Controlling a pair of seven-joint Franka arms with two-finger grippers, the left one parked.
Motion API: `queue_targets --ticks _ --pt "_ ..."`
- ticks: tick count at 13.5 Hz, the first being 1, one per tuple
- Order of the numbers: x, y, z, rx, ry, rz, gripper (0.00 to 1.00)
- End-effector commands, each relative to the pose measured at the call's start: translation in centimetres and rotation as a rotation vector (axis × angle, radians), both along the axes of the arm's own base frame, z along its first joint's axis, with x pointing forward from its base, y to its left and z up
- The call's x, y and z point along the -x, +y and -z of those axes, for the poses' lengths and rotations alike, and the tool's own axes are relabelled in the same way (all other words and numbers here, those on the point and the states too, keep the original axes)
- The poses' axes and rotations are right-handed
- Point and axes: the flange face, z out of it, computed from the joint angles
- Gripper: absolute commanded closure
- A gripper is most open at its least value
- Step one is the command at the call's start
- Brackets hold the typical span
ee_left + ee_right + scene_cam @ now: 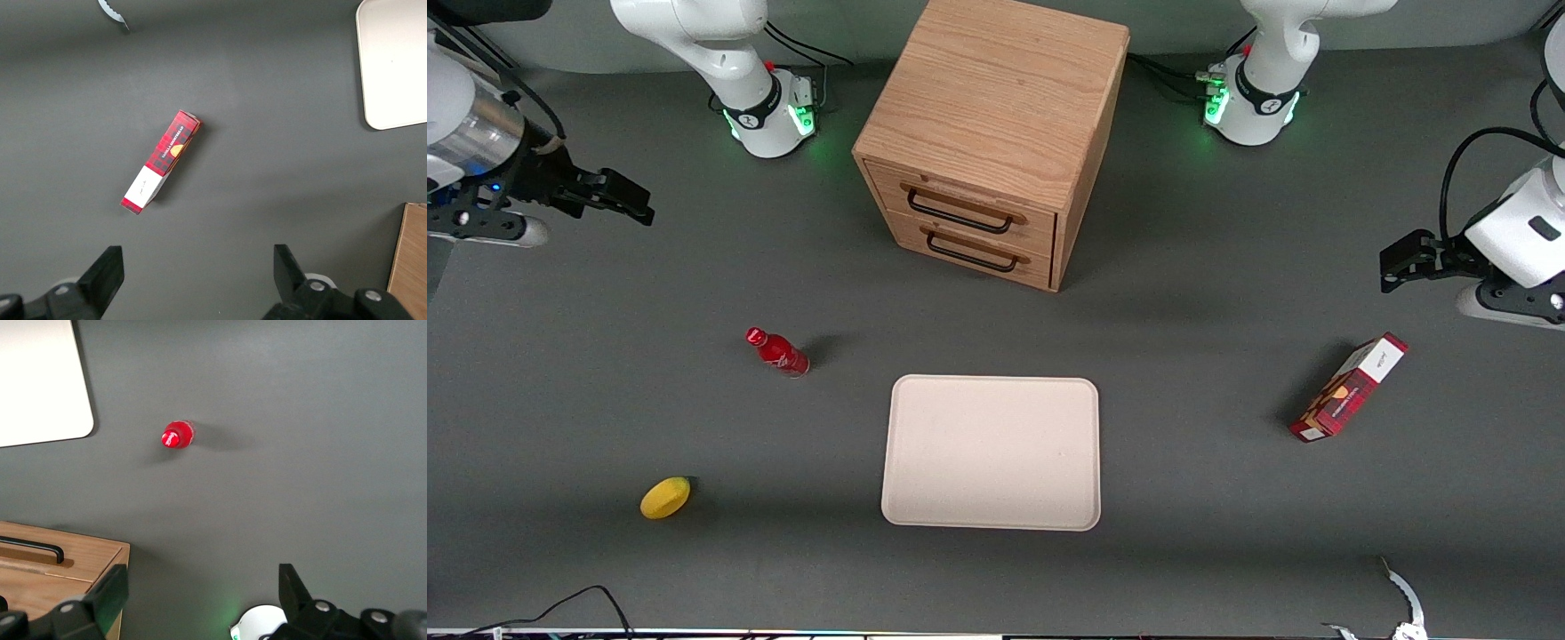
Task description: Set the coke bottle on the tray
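On the dark grey table [1192, 373], the coke bottle [778, 352] stands upright at ten o'clock from the empty tray [991, 452], just apart. The gripper [618, 197], open, hovers well away; best descend squarely over the cap.

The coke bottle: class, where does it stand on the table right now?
The coke bottle stands upright on the grey table, beside the tray toward the working arm's end, nearer the camera than the wooden drawer cabinet. The open hand hangs apart from it.
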Motion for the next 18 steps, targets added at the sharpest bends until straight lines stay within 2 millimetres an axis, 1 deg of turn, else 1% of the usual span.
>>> queue_targets --ticks 1,3,4,5,6,7,8,10,11,13,14,15,16,18 --pt "-0.3 0.1 -0.6 0.01 0.007 0.014 0.0" --pt "-0.5 0.1 -0.5 0.01 0.009 0.014 0.0" --pt "-0.7 0.3 -0.1 0.008 0.016 -0.004 0.0" --pt "-1.0 0.8 0.8 0.009 0.028 -0.013 0.0" --pt "-1.7 1.9 2.5 0.005 0.047 -0.031 0.0" --pt "-2.6 2.5 4.3 -0.003 0.036 -0.03 0.0" --pt "-3.1 3.2 6.5 -0.005 0.024 -0.039 0.0" --pt "-4.3 3.7 11.5 -0.005 0.012 -0.003 0.0" --pt "-4.8 4.3 13.3 -0.008 0.006 -0.01 0.0" --pt "-5.6 4.5 16.8 -0.015 -0.018 0.02 0.0" --pt "-5.8 5.5 19.2 -0.012 -0.032 0.026 0.0" --pt "-5.7 6.3 21.0 -0.018 -0.058 0.018 0.0" --pt "-5.5 6.2 22.9 -0.02 -0.074 0.018 0.0" --pt "-5.1 6.0 25.5 0.005 -0.099 0.0 0.0"
